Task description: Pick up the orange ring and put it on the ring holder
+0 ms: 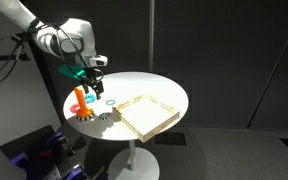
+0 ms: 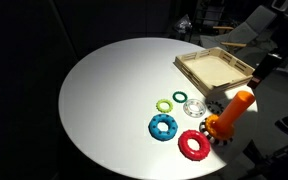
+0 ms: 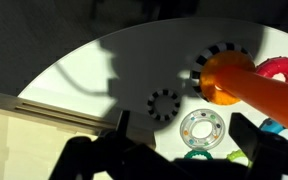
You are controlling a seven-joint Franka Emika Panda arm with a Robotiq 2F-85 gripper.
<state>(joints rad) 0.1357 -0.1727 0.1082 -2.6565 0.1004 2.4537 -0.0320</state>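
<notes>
Exterior views | round white table (image 2: 104, 90) | ring holder (image 2: 234, 108), wooden tray (image 2: 216, 68) | dark room (image 1: 234, 40)

The orange ring (image 2: 215, 125) lies around the foot of the upright ring holder (image 2: 238, 105).

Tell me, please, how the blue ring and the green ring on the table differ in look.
The blue ring is thick and chunky; the green ring is a thin band. The blue ring looks larger across than the green ring. The blue ring lies nearer the red ring, the green ring nearer the wooden tray. Both lie flat on the white table, neither on the orange peg.
</notes>
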